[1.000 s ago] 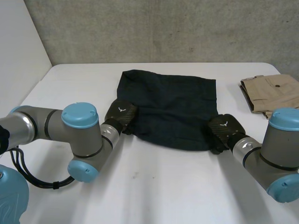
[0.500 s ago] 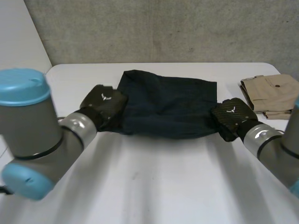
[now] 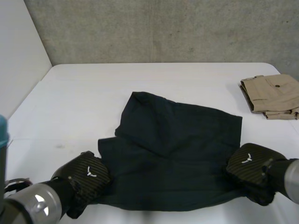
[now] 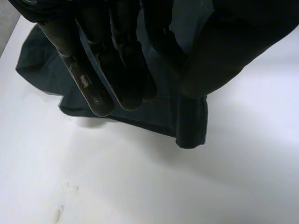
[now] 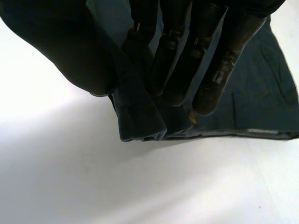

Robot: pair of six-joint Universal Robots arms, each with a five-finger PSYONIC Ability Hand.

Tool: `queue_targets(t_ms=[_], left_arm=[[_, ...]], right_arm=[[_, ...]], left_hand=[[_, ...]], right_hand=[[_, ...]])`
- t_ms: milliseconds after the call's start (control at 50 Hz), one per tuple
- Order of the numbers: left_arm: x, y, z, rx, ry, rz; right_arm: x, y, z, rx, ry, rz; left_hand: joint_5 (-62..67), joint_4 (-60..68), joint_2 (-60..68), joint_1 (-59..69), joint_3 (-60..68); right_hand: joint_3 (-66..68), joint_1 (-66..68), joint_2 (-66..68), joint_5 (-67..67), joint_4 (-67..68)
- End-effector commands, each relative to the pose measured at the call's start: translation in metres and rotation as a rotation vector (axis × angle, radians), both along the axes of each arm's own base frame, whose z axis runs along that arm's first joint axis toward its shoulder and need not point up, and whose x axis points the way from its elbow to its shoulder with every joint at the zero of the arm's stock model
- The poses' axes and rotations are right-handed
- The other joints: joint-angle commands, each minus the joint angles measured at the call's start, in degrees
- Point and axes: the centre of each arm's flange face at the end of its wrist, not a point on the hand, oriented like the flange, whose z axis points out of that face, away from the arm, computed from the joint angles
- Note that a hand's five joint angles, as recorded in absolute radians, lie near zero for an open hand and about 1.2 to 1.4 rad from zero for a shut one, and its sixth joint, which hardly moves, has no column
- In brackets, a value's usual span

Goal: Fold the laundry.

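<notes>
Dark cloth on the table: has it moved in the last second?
Yes. The dark cloth was pulled away from the back wall, toward the viewer; the folded beige garment stayed put.

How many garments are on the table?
2. The dark garment mid-table, left hand and right hand pinching its near corners; the folded tan garment at the far right, perhaps hiding another.

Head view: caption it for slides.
Left hand and right hand grip near corners of the dark garment; beige clothes lie aside.
</notes>
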Motion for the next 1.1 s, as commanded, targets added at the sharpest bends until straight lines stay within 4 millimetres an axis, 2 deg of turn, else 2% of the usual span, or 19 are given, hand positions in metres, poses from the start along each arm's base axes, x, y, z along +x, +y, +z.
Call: queue_targets(t_ms=[20,60,160,200,320,340,380,400,420,500,560,580,680,720,740,820,880,1040,1100], left_arm=[[-0.003,-0.001,0.011,-0.057,0.037,-0.009],[-0.011,-0.013,0.003,-0.076,0.048,-0.014],[-0.03,-0.042,-0.016,-0.092,0.064,-0.001],[-0.036,-0.052,-0.024,-0.081,0.061,0.005],[-0.048,-0.065,-0.033,-0.067,0.06,-0.003],[-0.049,-0.067,-0.035,-0.065,0.059,-0.003],[-0.053,-0.073,-0.035,-0.075,0.066,-0.003],[-0.054,-0.077,-0.035,-0.084,0.072,-0.001],[-0.056,-0.08,-0.034,-0.096,0.082,0.004],[-0.069,-0.109,-0.02,-0.216,0.214,0.044],[-0.076,-0.123,-0.01,-0.281,0.3,0.062],[-0.08,-0.134,-0.007,-0.311,0.349,0.076],[-0.089,-0.173,-0.012,-0.335,0.443,0.094],[-0.094,-0.182,-0.021,-0.312,0.458,0.076],[-0.1,-0.19,-0.031,-0.28,0.47,0.055],[-0.105,-0.207,-0.055,-0.2,0.482,0.034],[-0.109,-0.215,-0.073,-0.152,0.487,0.025],[-0.116,-0.225,-0.106,-0.102,0.485,0.008],[-0.117,-0.226,-0.112,-0.094,0.48,0.008]], right_arm=[[-0.006,0.003,0.011,-0.01,-0.03,0.041],[-0.005,-0.001,0.006,0.011,-0.049,0.045],[0.0,-0.022,-0.025,0.104,-0.069,0.04],[0.0,-0.026,-0.028,0.097,-0.071,0.03],[-0.001,-0.035,-0.034,0.081,-0.065,-0.009],[-0.001,-0.035,-0.035,0.085,-0.062,-0.011],[-0.002,-0.035,-0.037,0.089,-0.058,-0.016],[-0.002,-0.035,-0.037,0.091,-0.057,-0.016],[-0.002,-0.034,-0.037,0.094,-0.057,-0.016],[-0.002,-0.032,-0.038,0.1,-0.056,-0.015],[-0.002,-0.032,-0.038,0.097,-0.056,-0.014],[-0.002,-0.032,-0.038,0.095,-0.057,-0.014],[-0.001,-0.032,-0.039,0.098,-0.06,-0.014],[0.0,-0.031,-0.04,0.098,-0.059,-0.01],[0.0,-0.031,-0.04,0.096,-0.06,-0.009],[0.002,-0.031,-0.042,0.084,-0.059,-0.004],[0.002,-0.033,-0.044,0.082,-0.057,-0.004],[0.003,-0.035,-0.05,0.101,-0.056,-0.005],[0.003,-0.037,-0.053,0.102,-0.054,-0.006]], left_hand=[[13.11,11.34,11.45,14.79,11.8],[13.11,11.34,11.45,14.79,11.8],[13.11,11.34,11.45,14.79,11.8],[13.11,11.34,11.45,14.79,11.8],[10.45,8.69,8.8,12.14,9.15],[6.94,5.18,5.29,8.63,5.63],[-25.08,-26.85,-26.74,-23.39,-26.39],[-37.21,-38.98,-38.87,-35.52,-38.52],[-43.49,-45.26,-45.15,-41.81,-44.8],[-45.24,-47.0,-46.89,-43.55,-46.54],[-45.07,-46.84,-46.73,-43.38,-46.38],[-44.74,-46.5,-46.39,-43.05,-46.05],[-43.56,-45.32,-45.21,-41.87,-44.87],[-42.72,-44.49,-44.38,-41.03,-44.03],[-41.72,-43.48,-43.37,-40.03,-43.02],[-38.69,-40.45,-40.34,-37.0,-39.99],[-38.18,-39.94,-39.83,-36.49,-39.49],[-37.5,-39.27,-39.16,-35.81,-38.81],[-37.34,-39.1,-38.99,-35.65,-38.64]], right_hand=[[12.35,23.89,12.45,13.33,11.72],[12.35,23.89,12.45,13.33,11.72],[12.35,23.89,12.45,13.33,11.72],[12.35,23.89,12.45,13.33,11.72],[12.35,23.89,12.45,13.33,11.72],[12.35,23.89,12.45,13.33,11.72],[12.35,23.89,12.45,13.33,11.72],[12.35,23.89,12.45,13.33,11.72],[12.35,23.89,12.45,13.33,11.72],[12.35,23.89,12.45,13.33,11.72],[12.35,23.89,12.45,13.33,11.72],[12.35,23.89,12.45,13.33,11.72],[12.35,23.89,12.45,13.33,11.72],[12.35,23.89,12.45,13.33,11.72],[12.35,23.89,12.45,13.33,11.72],[12.35,23.89,12.45,13.33,11.72],[12.35,23.89,12.45,13.33,11.72],[12.35,23.89,12.45,13.33,11.72],[12.35,23.89,12.45,13.33,11.72]])
